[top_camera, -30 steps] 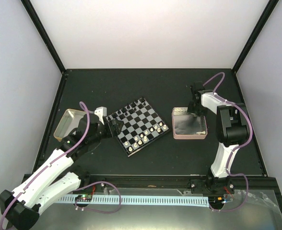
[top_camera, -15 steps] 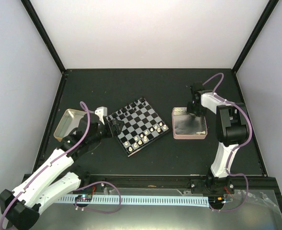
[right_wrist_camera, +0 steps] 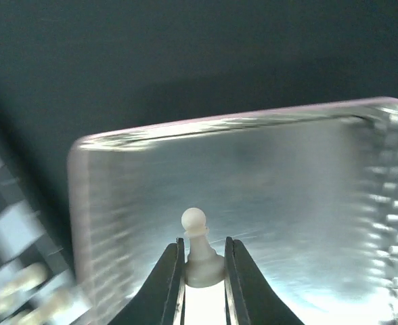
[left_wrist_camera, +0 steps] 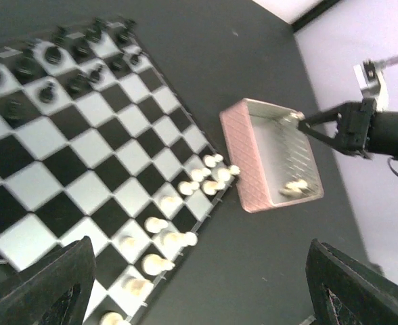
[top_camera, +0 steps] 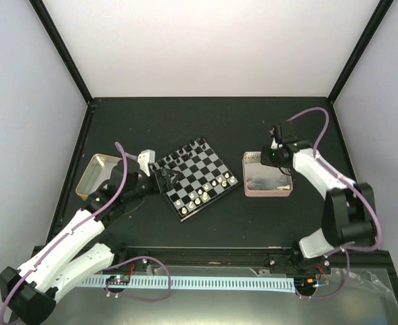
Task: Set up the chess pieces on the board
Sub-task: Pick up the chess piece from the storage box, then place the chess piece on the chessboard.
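The right gripper (right_wrist_camera: 201,261) has swung across the tray (right_wrist_camera: 91,203), pinching a pawn (right_wrist_camera: 197,252) bound for the board (top_camera: 193,177); the left gripper (top_camera: 162,180) gapes wide.

Lit evenly from above in the top view, sharp, with faint shadows on the dark surface (top_camera: 206,122). Glares white across the pink tray (right_wrist_camera: 219,123) in the right wrist view; renders the white pawn (right_wrist_camera: 200,257) crisp, smears the board (right_wrist_camera: 6,223) at left.
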